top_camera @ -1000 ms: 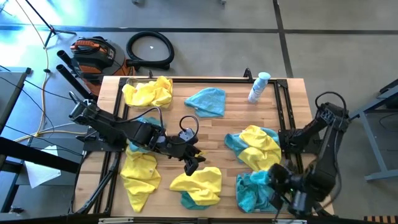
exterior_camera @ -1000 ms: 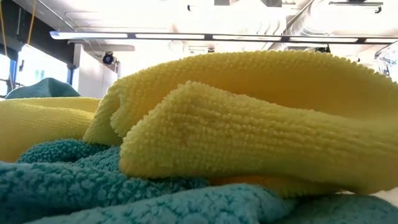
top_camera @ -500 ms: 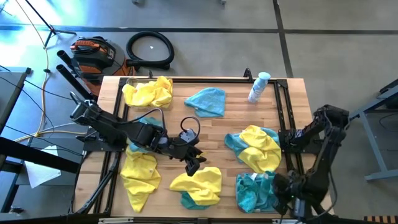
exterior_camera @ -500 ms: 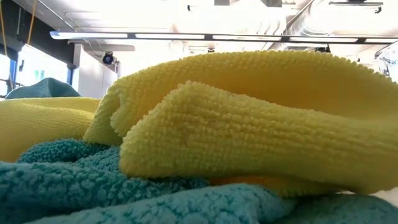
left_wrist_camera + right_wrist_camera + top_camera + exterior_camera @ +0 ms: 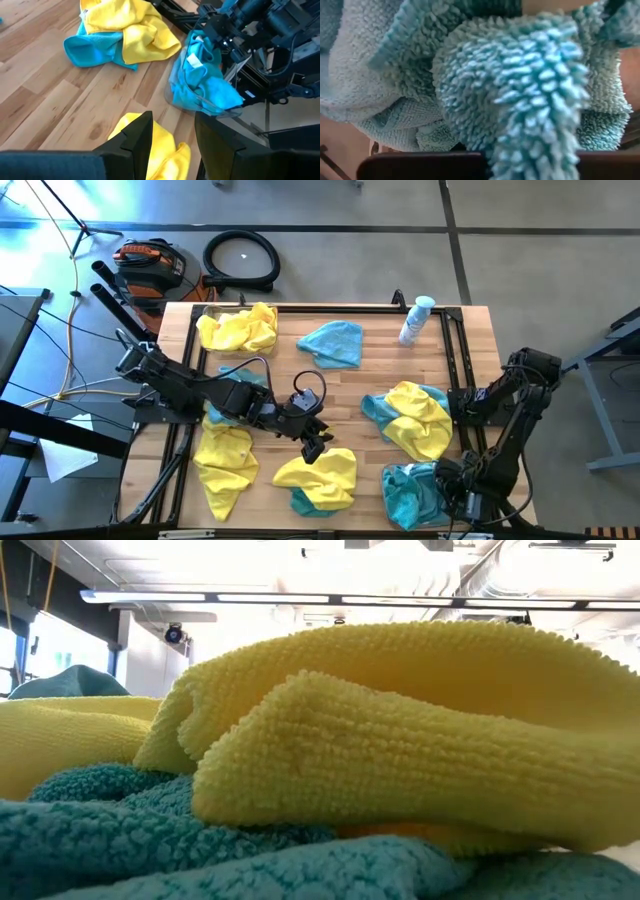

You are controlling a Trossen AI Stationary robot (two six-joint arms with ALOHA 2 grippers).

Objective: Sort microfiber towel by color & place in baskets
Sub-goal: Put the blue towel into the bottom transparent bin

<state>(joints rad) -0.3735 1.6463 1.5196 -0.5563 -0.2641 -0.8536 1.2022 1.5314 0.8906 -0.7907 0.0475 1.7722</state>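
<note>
Sorting stage: teal towels (image 5: 410, 492) fill the basket (image 5: 200, 102) at the counter (image 5: 370, 385) corner.
Right gripper (image 5: 455, 492): beside that basket, fingers nearly closed.
Left gripper (image 5: 315, 448): fingers apart, empty, above yellow towel (image 5: 320, 470).

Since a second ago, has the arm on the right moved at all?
Yes. The right gripper has pulled back toward the table's near edge, away from the spray bottle, over the teal towels.
</note>
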